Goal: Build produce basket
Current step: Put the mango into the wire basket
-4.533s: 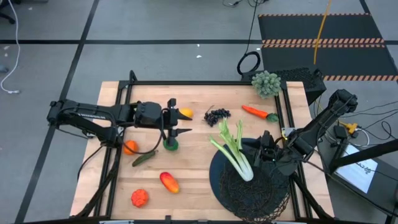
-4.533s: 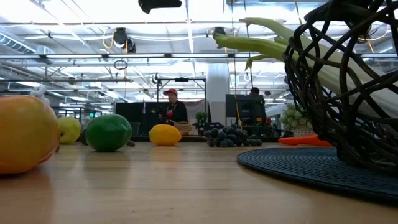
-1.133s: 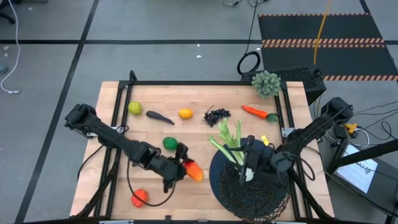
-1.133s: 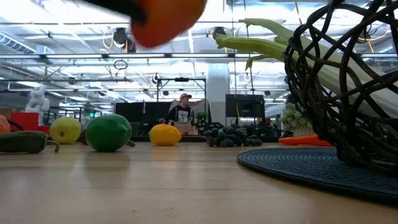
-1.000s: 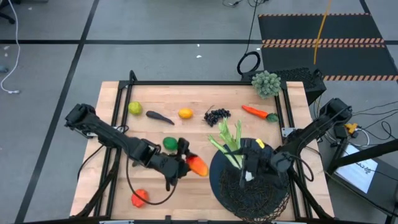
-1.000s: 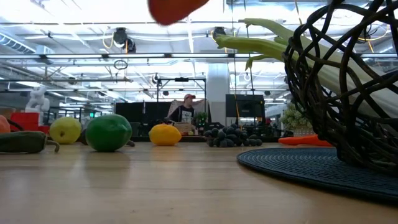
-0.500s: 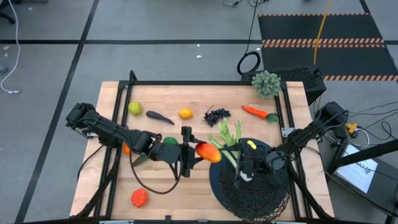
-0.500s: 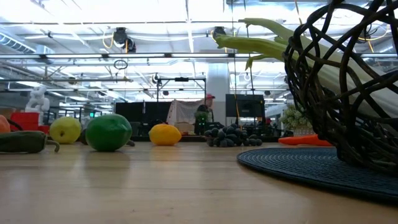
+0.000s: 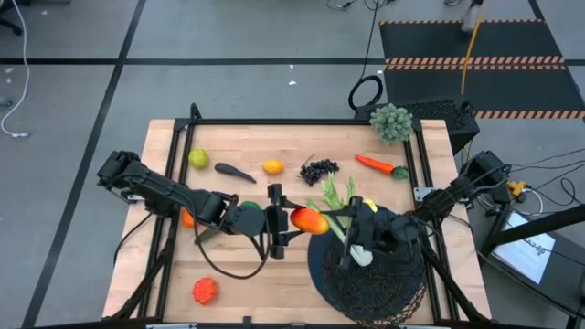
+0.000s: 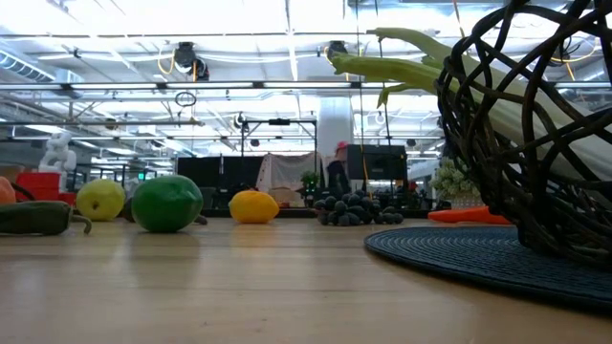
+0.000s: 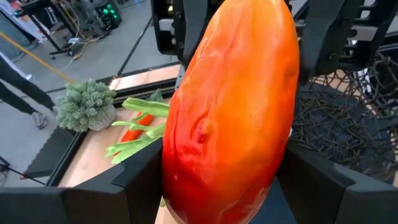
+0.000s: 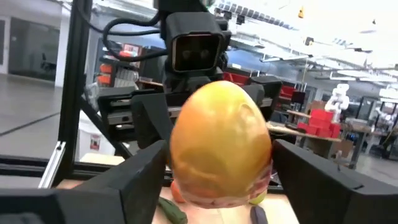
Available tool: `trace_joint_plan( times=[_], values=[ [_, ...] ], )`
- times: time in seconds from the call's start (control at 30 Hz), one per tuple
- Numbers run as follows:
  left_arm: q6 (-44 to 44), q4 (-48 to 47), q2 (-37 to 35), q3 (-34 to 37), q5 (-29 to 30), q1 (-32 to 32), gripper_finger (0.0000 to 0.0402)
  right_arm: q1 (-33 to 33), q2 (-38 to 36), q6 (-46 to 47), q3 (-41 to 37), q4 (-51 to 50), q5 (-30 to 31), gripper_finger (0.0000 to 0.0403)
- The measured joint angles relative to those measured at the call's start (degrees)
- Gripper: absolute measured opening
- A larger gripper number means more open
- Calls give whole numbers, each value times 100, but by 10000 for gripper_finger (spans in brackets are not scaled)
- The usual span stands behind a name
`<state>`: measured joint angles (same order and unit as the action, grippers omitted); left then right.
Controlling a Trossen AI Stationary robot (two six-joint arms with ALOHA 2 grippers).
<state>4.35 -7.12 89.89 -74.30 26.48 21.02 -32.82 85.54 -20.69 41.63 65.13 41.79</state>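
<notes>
Midway through a handover, the mango hangs in the air just beside the basket's far-left rim, with the left gripper pinching it from one end. The right gripper faces it from over the basket with its jaws spread on either side of the fruit; whether they already touch it is hard to tell from these views.

So far only the celery stalk lies in the basket, leaning out over the rim. Left on the desk are the lemon, the grapes and the carrot toward the far edge, a yellow-green fruit and the dark eggplant toward the far-left corner, the lime partly under the left arm, and a red-orange fruit by the near-left edge. Most of the job looks undone.
</notes>
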Motion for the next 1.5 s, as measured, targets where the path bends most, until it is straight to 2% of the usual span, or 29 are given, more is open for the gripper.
trace_joint_plan(
  times=[0.27, 0.5, 0.6, 0.8, 0.93, 1.13, 1.5],
  values=[
    [-261, 49, 0, 7, -74, -11, 271, 119, -4, 387, 0, 2, -42, 227],
    [-399, 46, 0, 7, -109, 6, 277, 116, -4, 422, 0, 4, -21, 230],
    [-429, 46, 0, 7, -44, 57, 302, 81, -5, 419, 0, -1, -12, 230],
    [-423, -76, -71, -4, -52, 231, 376, -73, -258, 511, 0, -271, 23, 229],
    [-352, -133, -311, -4, -83, 343, 397, -185, -639, 1034, 4, -899, 50, 229],
    [-452, -770, -757, -7, -59, 492, 382, -375, -1191, 2177, 2, -2036, 40, 230],
    [-1103, -1359, -957, -4, -43, 657, 312, -1069, -1905, 3983, 2, -3166, 56, 229]
  ],
)
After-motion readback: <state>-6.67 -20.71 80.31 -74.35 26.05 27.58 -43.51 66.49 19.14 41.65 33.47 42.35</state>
